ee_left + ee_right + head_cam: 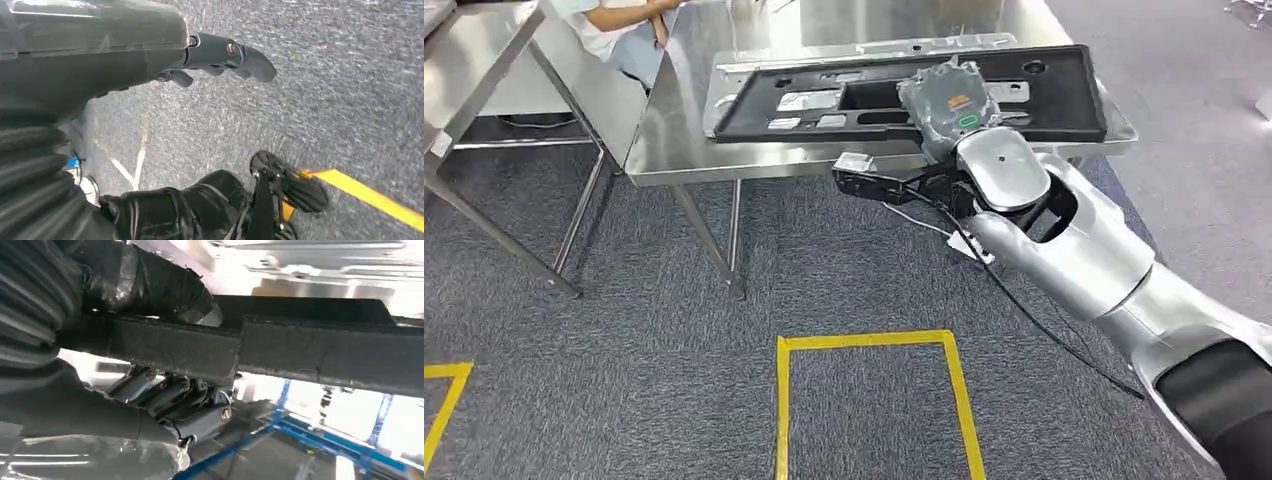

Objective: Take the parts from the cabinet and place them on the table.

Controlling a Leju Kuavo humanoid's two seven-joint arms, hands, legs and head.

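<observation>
Placement | right hand (946, 108) grips black panel (904, 95) edge, fingers above, thumb below | left hand (220, 55) empty, loosely open | settle panel flat on steel surface (684, 150) before releasing

Factory workshop: steel tables (664, 160), grey carpet (624, 330), yellow floor tape (864, 342).

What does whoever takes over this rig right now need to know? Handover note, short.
Right hand: grips the near edge of the black part, fingers above and thumb beneath.
Left hand: holds nothing, hangs over the grey carpet.
Black part: is held just above the steel table, over a silver part.
Done: part is over the table.
Left: lower the part onto the table, let go, pull the right arm back.
</observation>
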